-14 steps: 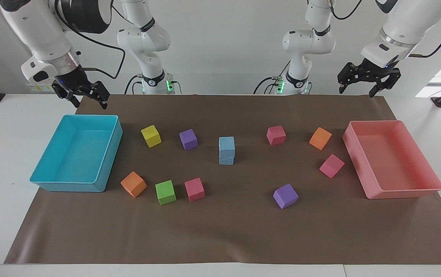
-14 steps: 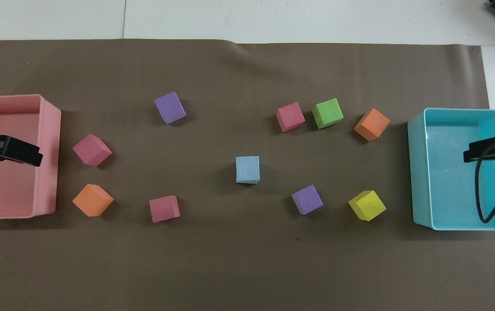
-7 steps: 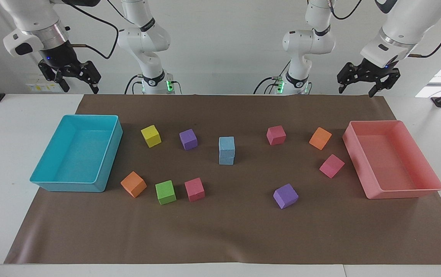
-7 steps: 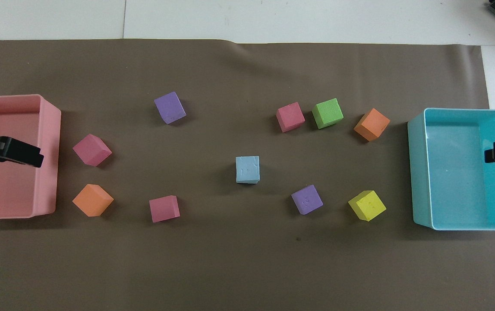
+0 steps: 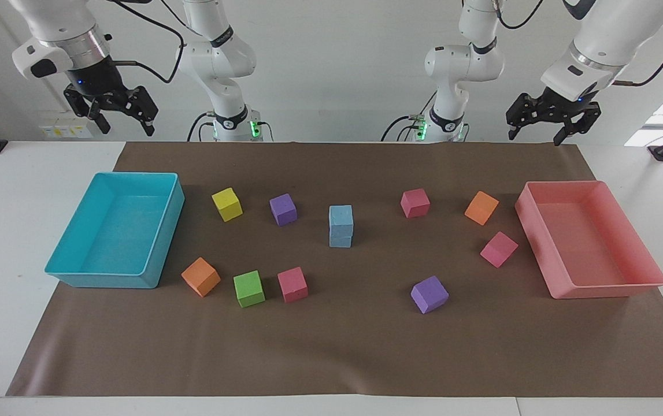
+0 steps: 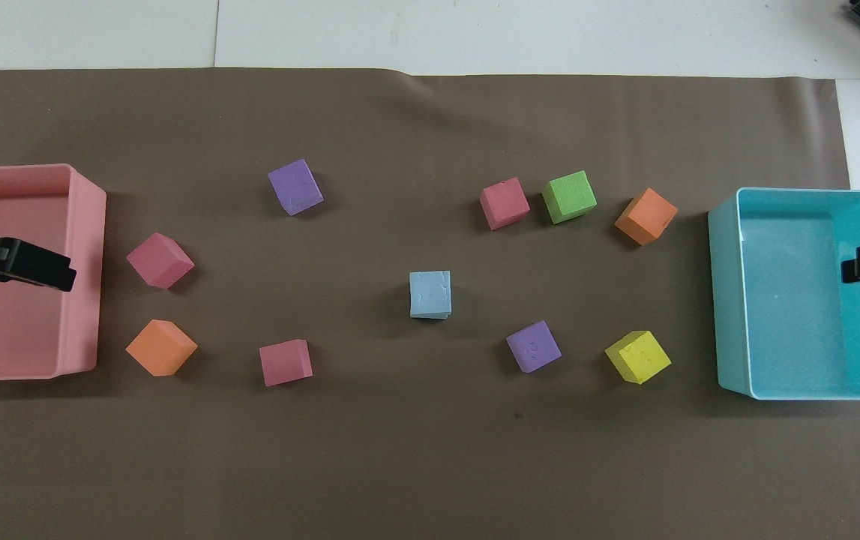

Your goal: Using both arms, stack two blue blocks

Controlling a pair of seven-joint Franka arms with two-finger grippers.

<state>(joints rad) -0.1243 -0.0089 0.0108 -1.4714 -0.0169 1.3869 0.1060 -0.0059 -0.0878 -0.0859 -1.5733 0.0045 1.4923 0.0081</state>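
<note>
- Midway along the brown mat [image 5: 331, 358], the two blue blocks [image 5: 341, 226] stand one on the other, the upper one squared over the lower; from overhead they read as a single cube [image 6: 430, 294], so the stack looks well aligned.
- Stacking appears done, by my reading: neither arm touches the blocks, and what is in hand is the pull-back to rest.
- Up at the right arm's end, the right gripper [image 5: 122, 115] hangs high above the turquoise tray [image 5: 166, 231], fingers spread and holding nothing.
- At the opposite end, the left gripper [image 5: 543, 126] hangs above the pink tray [image 5: 603, 289], also spread and empty; overhead only its tip [image 6: 21, 266] shows, so how wide it gapes is hard to say there.
- Any next move should call for little: keep both arms raised and away from the middle, since a low sweep could topple the stack.
- Room around the stack is fair. The nearest neighbours are a purple cube [image 5: 283, 208] toward the right arm's end and a pink cube [image 5: 415, 203] toward the left arm's end, both apart from it.
- Every cube lies well inside the mat's edges, and both trays sit at its ends.
</note>
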